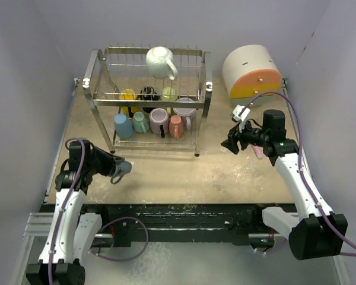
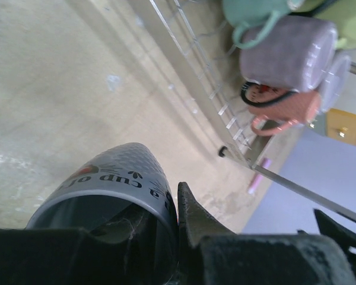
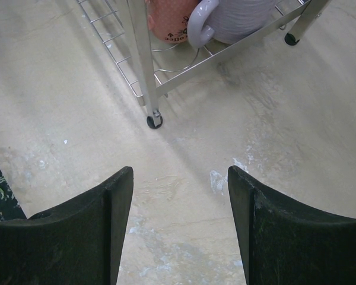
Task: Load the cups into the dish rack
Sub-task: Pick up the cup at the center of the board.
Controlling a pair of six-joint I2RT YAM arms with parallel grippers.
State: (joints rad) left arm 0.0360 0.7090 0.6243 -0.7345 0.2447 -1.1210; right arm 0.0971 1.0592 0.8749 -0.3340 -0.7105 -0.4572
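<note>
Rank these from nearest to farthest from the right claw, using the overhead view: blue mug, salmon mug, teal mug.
From the right claw:
1. Salmon mug, toward the right of the dish rack's lower tier.
2. Teal mug, left of middle.
3. Blue mug, far left.

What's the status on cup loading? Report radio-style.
Left end effector shut on grey printed mug, off the dish rack front-left corner. Right end effector open, empty. Nothing between mug and rack.
</note>
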